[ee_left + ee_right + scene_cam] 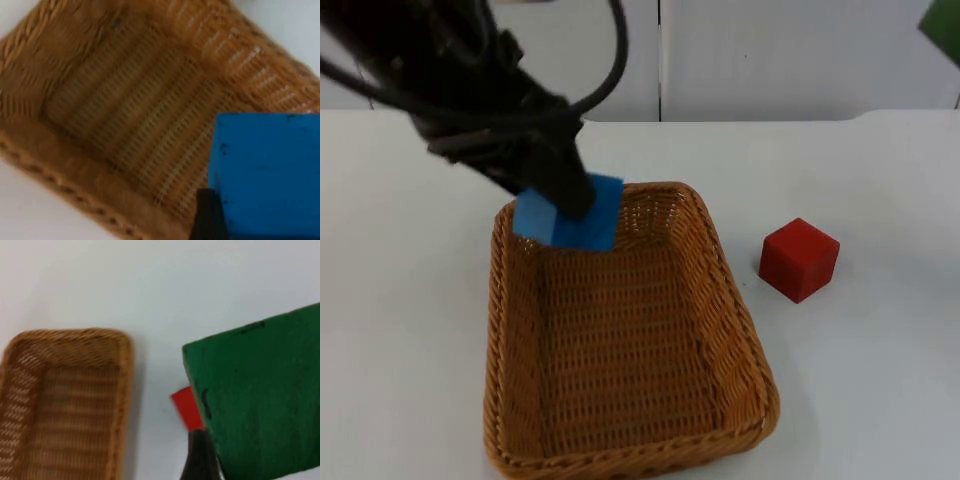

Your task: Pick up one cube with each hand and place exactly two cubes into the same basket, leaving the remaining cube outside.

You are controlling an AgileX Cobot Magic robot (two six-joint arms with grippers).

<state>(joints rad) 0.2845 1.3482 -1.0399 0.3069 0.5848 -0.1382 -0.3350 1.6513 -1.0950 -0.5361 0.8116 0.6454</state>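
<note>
The left gripper [565,195] has its fingers pinched on a blue cube [570,212], holding it in the air above the far left corner of the wicker basket [740,330]. In the top view one dark finger [570,190] lies across the middle of the cube's upper face, and the black left arm [460,90] runs from it toward the far left. In the left wrist view the blue cube [267,172] sits tight against a black fingertip [207,215], with the basket's woven floor [130,110] below it and nothing lying on the part of the floor that shows.

The right gripper [200,460] holds a green cube [260,400], pressed against the one fingertip that shows; the second finger is hidden behind the cube, so the grip looks like a pinch, though only one side of it can be seen. In the top view a sliver of green [942,30] shows at the far right, well apart from the basket and high over the table.

The basket is a rectangular tan wicker tray standing on the white table [880,400], its long side running near to far. In the right wrist view its far right corner [122,345] shows, with the table bare beside it.

A red cube [799,259] rests on the table just to the right of the basket, apart from its rim. In the right wrist view a part of the red cube [186,407] peeks out beside the green one.
</note>
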